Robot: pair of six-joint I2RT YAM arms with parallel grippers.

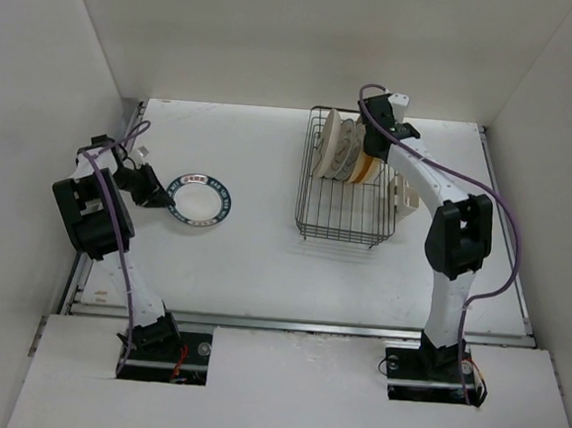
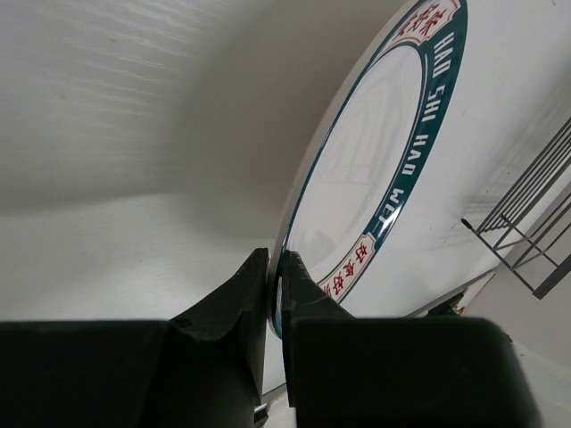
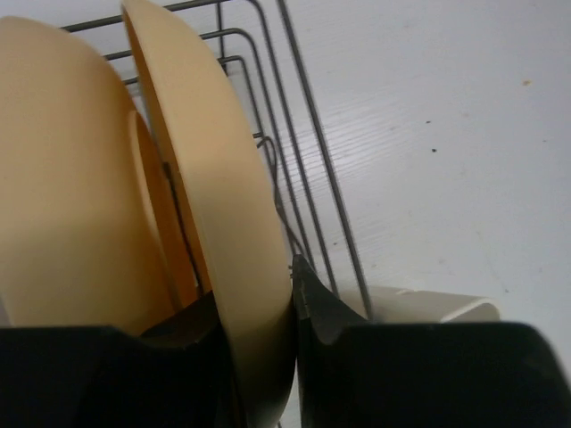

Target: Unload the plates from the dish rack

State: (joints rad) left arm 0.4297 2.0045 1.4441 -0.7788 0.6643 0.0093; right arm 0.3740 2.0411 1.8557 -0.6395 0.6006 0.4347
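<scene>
The white plate with the dark teal rim (image 1: pixel 200 202) lies low on the left of the table. My left gripper (image 1: pixel 159 192) is shut on its near-left rim; the left wrist view shows the fingers (image 2: pixel 275 259) pinching the plate (image 2: pixel 375 160) at its edge. The dish rack (image 1: pixel 340 223) stands right of centre with several plates upright: cream (image 1: pixel 326 143), white patterned (image 1: pixel 345 151), yellow-orange (image 1: pixel 367 168). My right gripper (image 1: pixel 377 132) reaches in from above. In the right wrist view it (image 3: pixel 254 285) is shut on the rim of the yellow-orange plate (image 3: pixel 205 160), still in the rack.
The beige cutlery holder (image 1: pixel 403 196) hangs on the rack's right side, close to my right gripper (image 3: pixel 428 308). Rack wires (image 3: pixel 303 160) run just behind the gripped plate. Another plate (image 3: pixel 62 178) stands right beside it. White walls enclose the table on three sides.
</scene>
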